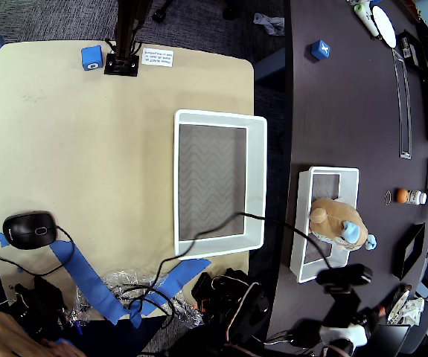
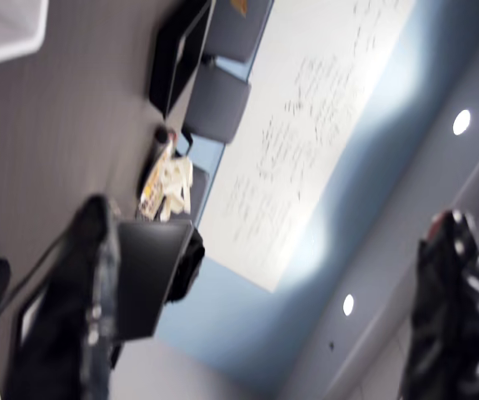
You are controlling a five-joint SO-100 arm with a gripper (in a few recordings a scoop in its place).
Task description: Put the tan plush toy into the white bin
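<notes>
Tan plush toy [image 1: 334, 218] lies in smaller bin [image 1: 307, 223] | soft, light: pinch body | gripper [image 2: 264, 308] open, empty | white bin [image 1: 257, 178] apart.

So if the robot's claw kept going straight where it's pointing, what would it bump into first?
Nothing close, it seems. The open gripper points up across the room; the first thing in line looks like the whiteboard on the far wall, though depth is unclear.

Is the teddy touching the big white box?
Apart. In the overhead view, the tan plush toy sits in the small bin, and dark table shows between it and the white bin.
</notes>
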